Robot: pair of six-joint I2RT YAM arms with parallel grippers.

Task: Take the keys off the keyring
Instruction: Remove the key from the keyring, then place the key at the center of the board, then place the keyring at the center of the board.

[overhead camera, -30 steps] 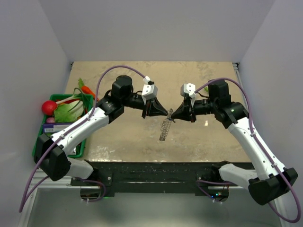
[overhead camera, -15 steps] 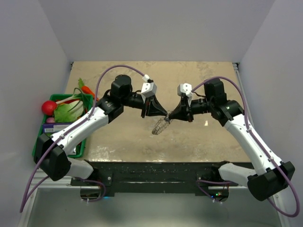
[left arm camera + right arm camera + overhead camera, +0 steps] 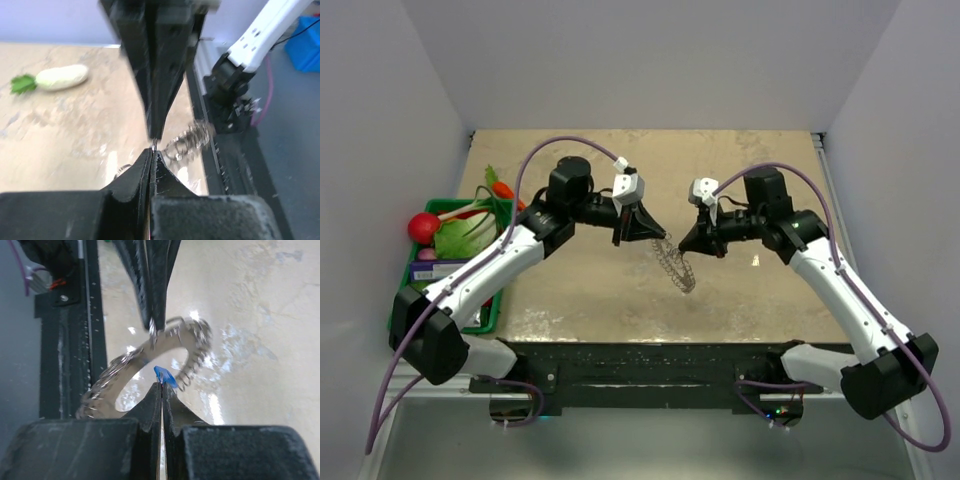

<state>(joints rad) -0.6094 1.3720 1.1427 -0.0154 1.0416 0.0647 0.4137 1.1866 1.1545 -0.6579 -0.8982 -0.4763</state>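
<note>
Counter point(image 3: 740, 160): we see a beige, mottled surface with both arms reaching in over its middle from the near edge.
Green tray point(image 3: 405, 290): it sits at the counter's left edge, beside the left arm, well apart from the tools. It holds leafy greens, a red round piece and an orange one.
White radish point(image 3: 62, 77): in the left wrist view we see it lying on its side on the counter, green leaves pointing left, well apart from the tools.
Left tool point(image 3: 660, 236): its jaws are pressed together on the wire of the keyring. It points toward the right tool, tip near tip.
Right tool point(image 3: 683, 245): its jaws are together, clamped on the blue head of the key. It sits just beside the left tool's tip, slightly nearer to the arm bases.
Keyring point(image 3: 677, 268): we see the grey coiled loop hanging from the left tool's tip and trailing down toward the near edge, under and between the two tools. We cannot tell whether its low end touches the counter.
Key point(image 3: 164, 375): only the blue head shows, at the right tool's tips. It lies inside the loop's outline, close to the coil and just below the left tool's tip. We cannot tell whether it is on the loop.
</note>
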